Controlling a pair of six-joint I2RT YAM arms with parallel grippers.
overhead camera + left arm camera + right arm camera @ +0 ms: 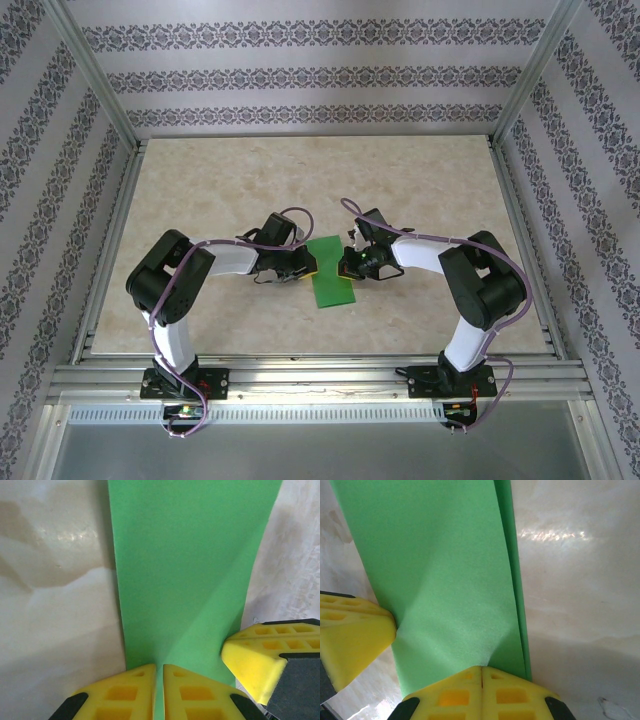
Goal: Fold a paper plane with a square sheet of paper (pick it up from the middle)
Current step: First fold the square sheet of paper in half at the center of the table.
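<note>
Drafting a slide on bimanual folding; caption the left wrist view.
Left gripper is slightly open at the edge of a folded bright green paper sheet over the marbled beige table.

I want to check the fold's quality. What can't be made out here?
- Top view: the paper is too small to show creases; the left gripper and right gripper cover its side edges.
- Left wrist view: its far end is cut off by the top edge.
- Right wrist view: lower layer mostly hidden beneath the top one.

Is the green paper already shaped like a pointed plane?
No, the green paper is a blunt-ended strip between the left hand and right hand.
</note>
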